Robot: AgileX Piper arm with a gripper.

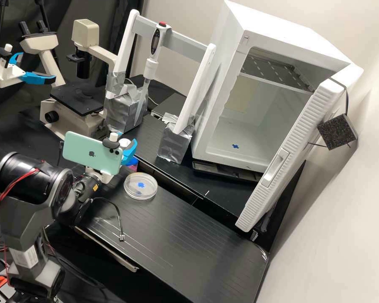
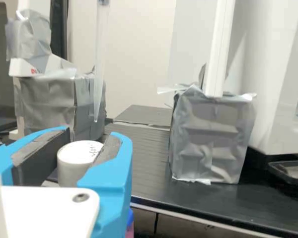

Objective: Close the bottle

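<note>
The dark grey jointed arm (image 1: 23,185) bends at a thick round joint, then reaches out over the black, finely grooved worktop (image 1: 189,227), its white end effector (image 1: 128,143) roughly level. Two bright blue, curved fingers (image 2: 111,171) with rough dark grey pads pinch a short white cylindrical cap (image 2: 75,166), smooth and flat-topped, with small dark marks on it. Just below the end effector is a blue and pink object (image 1: 132,162), mostly hidden, which appears to be the bottle. A mint-green glossy phone (image 1: 82,151) sits at the end effector's wrist.

Lower down and near the end effector lies a clear, round, shallow dish (image 1: 141,192) with a blue mark. Ahead, to its right, stands a block wrapped in wrinkled silver tape (image 2: 208,141) that blocks part of the way forward; farther right is a smooth white cabinet (image 1: 217,80), open-doored. Ahead to its left, a slim translucent pipette (image 2: 98,74) hangs beside another silver-taped block (image 2: 52,106).
</note>
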